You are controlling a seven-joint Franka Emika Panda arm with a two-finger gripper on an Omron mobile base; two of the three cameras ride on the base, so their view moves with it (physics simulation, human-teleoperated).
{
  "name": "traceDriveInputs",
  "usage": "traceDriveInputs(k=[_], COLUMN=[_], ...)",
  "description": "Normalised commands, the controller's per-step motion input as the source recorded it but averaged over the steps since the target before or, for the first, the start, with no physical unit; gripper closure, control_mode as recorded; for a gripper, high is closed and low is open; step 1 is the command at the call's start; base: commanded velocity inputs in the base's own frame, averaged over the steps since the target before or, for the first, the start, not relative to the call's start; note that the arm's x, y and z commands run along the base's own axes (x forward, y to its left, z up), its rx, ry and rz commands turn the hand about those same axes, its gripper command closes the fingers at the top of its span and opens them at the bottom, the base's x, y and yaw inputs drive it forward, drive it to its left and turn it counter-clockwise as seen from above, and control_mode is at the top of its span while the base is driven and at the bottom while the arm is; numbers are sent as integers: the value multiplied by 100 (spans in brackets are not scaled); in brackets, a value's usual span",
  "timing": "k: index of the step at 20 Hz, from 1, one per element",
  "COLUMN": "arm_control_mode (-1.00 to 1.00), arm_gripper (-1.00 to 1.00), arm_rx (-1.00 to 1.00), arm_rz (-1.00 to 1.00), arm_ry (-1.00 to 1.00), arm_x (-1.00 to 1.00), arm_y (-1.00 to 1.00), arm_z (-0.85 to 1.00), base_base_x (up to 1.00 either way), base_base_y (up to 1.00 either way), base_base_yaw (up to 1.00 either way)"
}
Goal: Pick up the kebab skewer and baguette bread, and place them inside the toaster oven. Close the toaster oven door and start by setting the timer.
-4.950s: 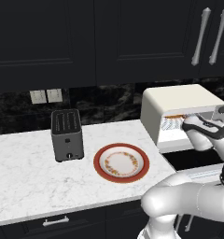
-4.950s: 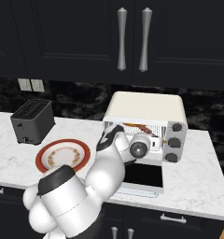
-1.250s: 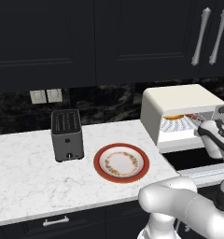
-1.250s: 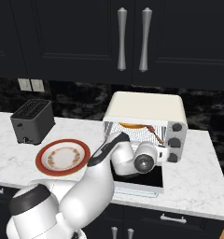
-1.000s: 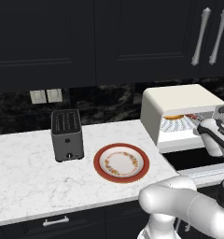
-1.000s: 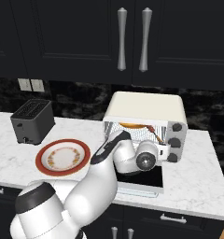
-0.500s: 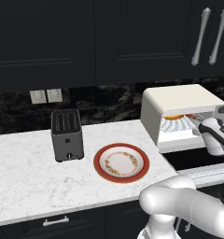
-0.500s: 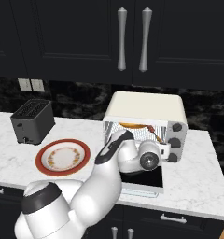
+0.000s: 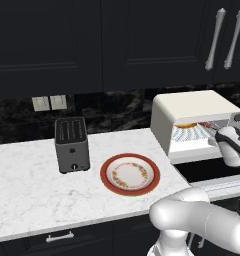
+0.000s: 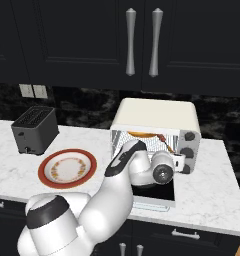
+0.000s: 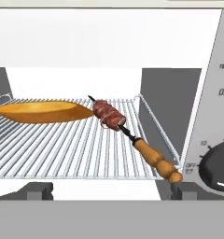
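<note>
Cream-white boxy toaster oven (image 10: 157, 117) stands open on the white marble counter (image 9: 27, 185), its dark glass door (image 10: 154, 192) folded down.
Golden tapered baguette (image 11: 41, 112) and meat-threaded kebab skewer (image 11: 132, 138) lie on its wire rack; the gripper (image 10: 178, 162), fully spread and empty, faces them.

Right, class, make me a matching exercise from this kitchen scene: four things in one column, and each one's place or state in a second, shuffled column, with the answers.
Things
1. baguette bread
2. kebab skewer
3. toaster oven door
4. red-rimmed plate

Places or states
A. folded down, open
B. on the marble counter, no food on it
C. on the oven rack, toward the knob side
D. on the oven rack, away from the knobs

Pairs: 1-D, 2-C, 3-A, 4-B
</note>
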Motion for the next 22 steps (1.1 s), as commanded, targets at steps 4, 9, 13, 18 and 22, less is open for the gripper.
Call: traceDriveInputs(k=[4,9,13,18,22], arm_control_mode=[-100,-100,-100,-100,-100], arm_gripper=[-100,-100,-100,-100,-100], arm_rx=[0,0,0,0,1], arm_rz=[0,0,0,0,0], arm_ry=[0,0,0,0,0], arm_x=[0,9,19,15,7], arm_y=[-9,-2,0,-1,-5], arm_z=[-6,-19,-16,-2,0], base_base_x=[0,0,0,0,0], base_base_y=[0,0,0,0,0], base_base_yaw=[0,0,0,0,0])
